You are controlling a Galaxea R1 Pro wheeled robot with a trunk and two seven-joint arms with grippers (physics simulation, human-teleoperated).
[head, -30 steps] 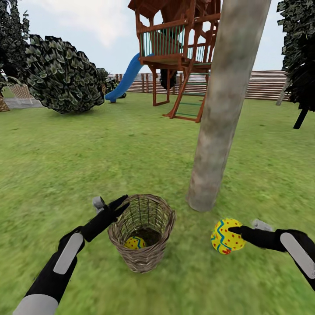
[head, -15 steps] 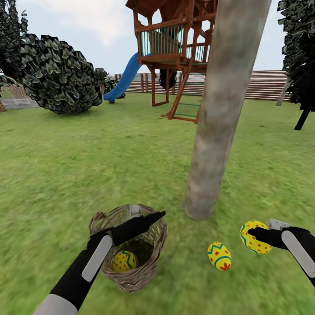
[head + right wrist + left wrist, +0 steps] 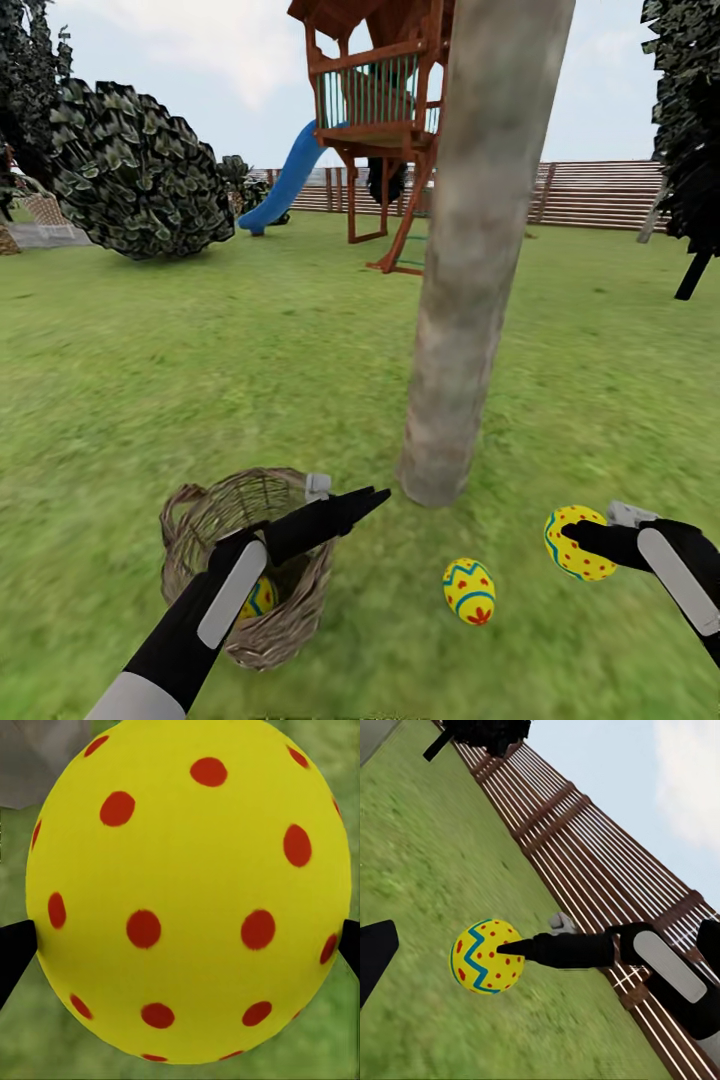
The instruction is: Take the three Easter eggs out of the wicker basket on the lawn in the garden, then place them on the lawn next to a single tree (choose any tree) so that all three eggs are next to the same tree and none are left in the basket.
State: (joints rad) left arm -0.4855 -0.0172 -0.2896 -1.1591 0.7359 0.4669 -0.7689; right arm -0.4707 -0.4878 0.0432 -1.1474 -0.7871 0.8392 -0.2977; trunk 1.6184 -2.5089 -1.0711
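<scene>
On the lawn (image 3: 250,340) stands the thick grey-brown trunk of the tree (image 3: 470,260), and its foot is between the two arms in the head view. The wicker basket (image 3: 195,520) sits on the grass to the left of the trunk, near it but not touching. The left arm lies across the basket's opening, and the left pincer (image 3: 370,497) reaches past the rim toward the trunk; its fingers stand wide apart with nothing between them. Under this arm, one egg in the basket (image 3: 260,597) is partly hidden by the sleeve and the weave. A second egg on the grass (image 3: 469,591), with a red flower and a blue-green zigzag, lies just beside the foot of the trunk, apart from the basket. The right pincer (image 3: 575,535) grips a third, dotted egg (image 3: 572,543) above the grass on the right of the trunk; in the right wrist view the black fingertips (image 3: 15,949) press on both sides of this egg (image 3: 187,892). Behind the trunk are a wooden play tower (image 3: 375,90) with a blue slide (image 3: 290,180), partly covered by the trunk, a round leafy bush (image 3: 140,170) on the left, a slat fence (image 3: 600,195) and a dark tree (image 3: 690,150) at the right edge.
</scene>
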